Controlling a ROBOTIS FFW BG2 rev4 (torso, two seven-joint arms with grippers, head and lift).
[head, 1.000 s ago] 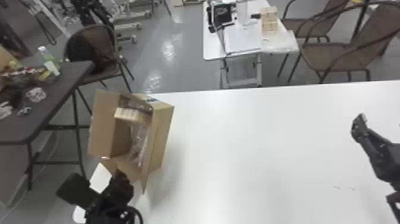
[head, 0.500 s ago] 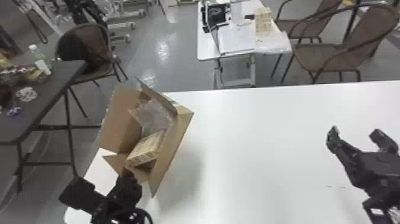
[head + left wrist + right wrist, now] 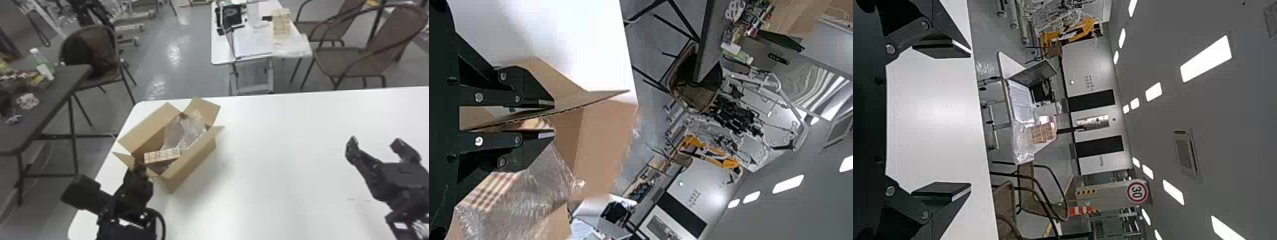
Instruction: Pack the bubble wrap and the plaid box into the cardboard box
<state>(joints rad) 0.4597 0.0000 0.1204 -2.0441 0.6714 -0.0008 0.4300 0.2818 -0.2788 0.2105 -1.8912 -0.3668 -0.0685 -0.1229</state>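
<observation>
The open cardboard box [image 3: 194, 162] stands at the table's left side, its flaps spread. Inside lie the clear bubble wrap [image 3: 182, 131], toward the far end, and the plaid box [image 3: 162, 155], tilted toward the near end. My left gripper [image 3: 139, 166] is at the box's near left corner; in the left wrist view the left gripper [image 3: 550, 119] is slightly open around a flap, with bubble wrap [image 3: 524, 205] beside the fingers. Off to the right over the table, my right gripper [image 3: 375, 146] is parked; in its wrist view the right gripper [image 3: 967, 120] stands wide open, holding nothing.
The white table [image 3: 287, 159] stretches right from the box. A dark table [image 3: 48, 105] with assorted items stands beyond its left edge. Behind are a small white table [image 3: 220, 51] and brown chairs [image 3: 357, 60].
The cardboard box has tipped from steeply tilted to upright on the table. Its contents have shifted, the plaid box now toward the near end. The right gripper has come further into the head view.
</observation>
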